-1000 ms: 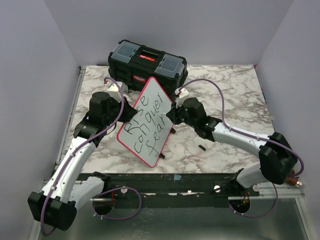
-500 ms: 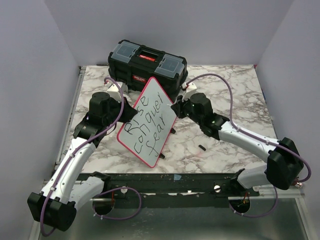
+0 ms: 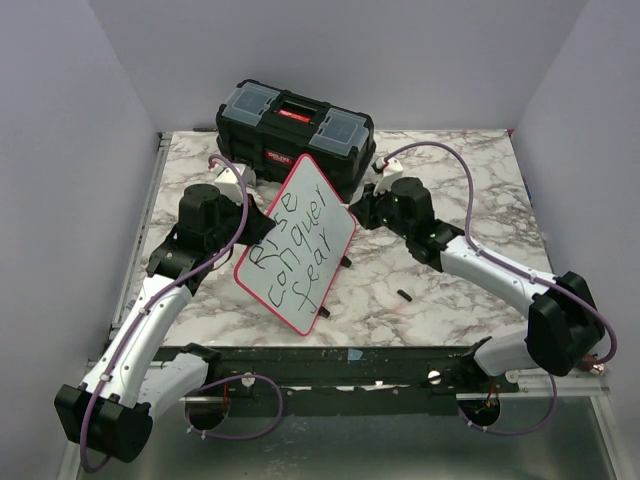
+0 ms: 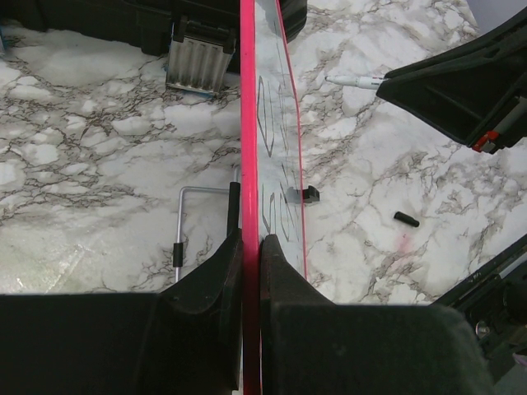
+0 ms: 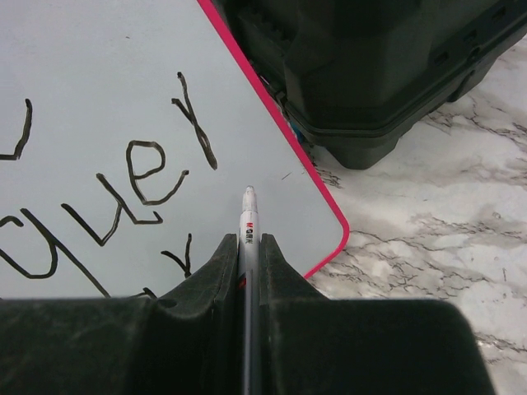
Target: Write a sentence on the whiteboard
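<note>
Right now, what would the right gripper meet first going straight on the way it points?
Probably the glossy white, pink-rimmed whiteboard, the tip of its thin white marker pen landing first; depth is unclear.

1 whiteboard (image 3: 296,244) (3 written lines (image 3: 283,262)); 1 black toolbox (image 3: 295,125); 1 marker pen (image 5: 248,220); 1 small black cylinder (image 3: 404,294); 2 grippers: left gripper (image 4: 251,240), right gripper (image 5: 249,240).

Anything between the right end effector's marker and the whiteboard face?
Nothing visible. The marker in the right end effector points at the whiteboard face with only open air between. The toolbox sits behind the board, off that path.
</note>
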You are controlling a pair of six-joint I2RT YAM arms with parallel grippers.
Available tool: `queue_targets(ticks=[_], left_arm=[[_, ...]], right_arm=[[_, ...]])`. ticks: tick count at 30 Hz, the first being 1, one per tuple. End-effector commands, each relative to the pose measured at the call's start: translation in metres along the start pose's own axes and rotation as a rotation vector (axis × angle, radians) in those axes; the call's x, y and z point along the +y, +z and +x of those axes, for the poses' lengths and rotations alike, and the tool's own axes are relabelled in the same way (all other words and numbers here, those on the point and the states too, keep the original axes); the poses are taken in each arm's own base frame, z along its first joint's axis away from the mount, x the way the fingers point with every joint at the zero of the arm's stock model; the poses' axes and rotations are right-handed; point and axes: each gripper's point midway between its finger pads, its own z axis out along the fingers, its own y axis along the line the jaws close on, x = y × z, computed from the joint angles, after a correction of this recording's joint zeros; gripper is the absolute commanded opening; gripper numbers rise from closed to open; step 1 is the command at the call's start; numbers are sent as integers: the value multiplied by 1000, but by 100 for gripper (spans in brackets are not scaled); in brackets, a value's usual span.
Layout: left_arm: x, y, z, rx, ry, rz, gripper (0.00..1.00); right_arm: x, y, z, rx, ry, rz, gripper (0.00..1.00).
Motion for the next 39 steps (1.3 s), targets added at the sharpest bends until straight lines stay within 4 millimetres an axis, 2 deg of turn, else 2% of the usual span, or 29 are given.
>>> queue_targets(ticks=[1,21,39], left_arm=[[14,2,30,105,81,-37,0],[16,4,32,117,81,-50,0],[18,4,32,120,81,-56,0]], right_arm=[[2,7,9,18,38,-61,1],[-1,23,32,64,62,-87,1],[16,20,50,112,58,-197,1]])
